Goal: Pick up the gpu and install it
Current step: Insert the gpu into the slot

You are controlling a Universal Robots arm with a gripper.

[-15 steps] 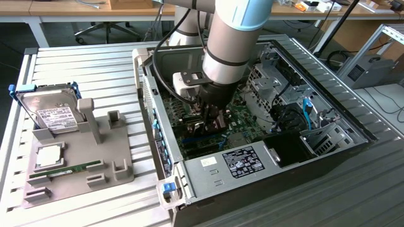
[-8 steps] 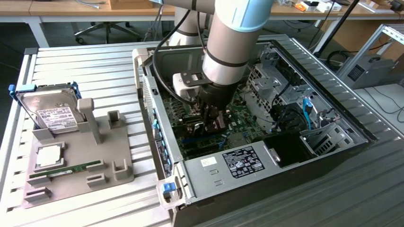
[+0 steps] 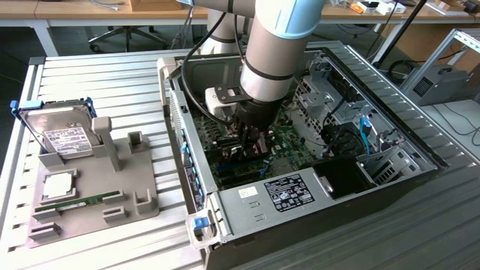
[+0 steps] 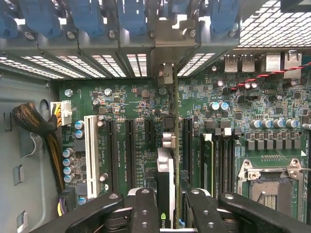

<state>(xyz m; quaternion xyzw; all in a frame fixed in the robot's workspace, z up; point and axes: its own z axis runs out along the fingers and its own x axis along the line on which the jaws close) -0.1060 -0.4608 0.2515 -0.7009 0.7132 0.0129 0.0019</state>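
The gpu (image 4: 165,180) is a thin dark card seen edge-on between my fingers, with its silver end bracket (image 4: 167,74) reaching the rear slot openings of the open computer case (image 3: 300,216). My gripper (image 4: 167,213) is shut on it, one black finger (image 4: 146,208) on each side. In the exterior view the gripper (image 3: 248,143) is down inside the case, just above the green motherboard (image 3: 281,140), with the dark gpu (image 3: 236,153) under it. The card runs along a black expansion slot. I cannot tell whether it is seated in it.
The case walls and drive cage (image 3: 330,107) hem in the arm. Blue slot latches (image 4: 131,14) line the rear. A white slot (image 4: 91,145), the CPU socket (image 4: 272,182) and a braided cable (image 4: 34,124) flank the card. A grey fixture (image 3: 98,191) holds a hard drive (image 3: 64,135) and a RAM stick (image 3: 78,201).
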